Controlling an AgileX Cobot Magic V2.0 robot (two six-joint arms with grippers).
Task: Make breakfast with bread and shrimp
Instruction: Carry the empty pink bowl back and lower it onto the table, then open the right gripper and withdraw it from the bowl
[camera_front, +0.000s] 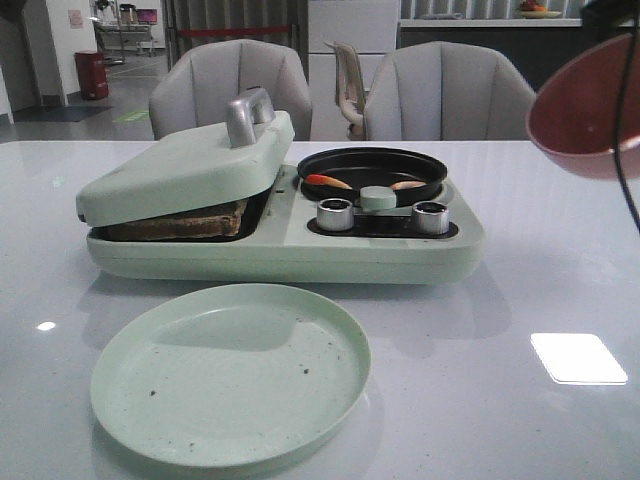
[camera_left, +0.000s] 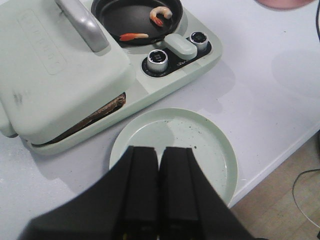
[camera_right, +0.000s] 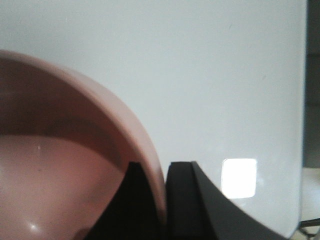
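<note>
Breakfast maker (camera_front: 290, 250) sits mid-table, pale green, lid side on the robot's left. The lid (camera_front: 185, 165) is down but propped ajar on the bread (camera_front: 180, 222), whose brown crust edge shows in the gap; whether one slice or two I cannot tell. In the small black pan (camera_front: 372, 170) on the right of the appliance lie the shrimp: an orange-red piece (camera_front: 327, 182) and a pale pinkish one (camera_front: 407, 185), apart from each other. So loading looks done, bread in the press and shrimp in the pan. The green plate (camera_front: 230, 375) in front is empty, so serving is left, as I judge it. Whether the two knobs (camera_front: 335, 214) have been set, I cannot tell. The left gripper (camera_left: 159, 187) hangs over the plate's near rim, fingers nearly closed, nothing between them. The right gripper (camera_right: 165, 200) is pinched on the rim of a pink bowl (camera_front: 590, 110), held up in the air off to the right of the appliance; the bowl looks empty from what shows.
</note>
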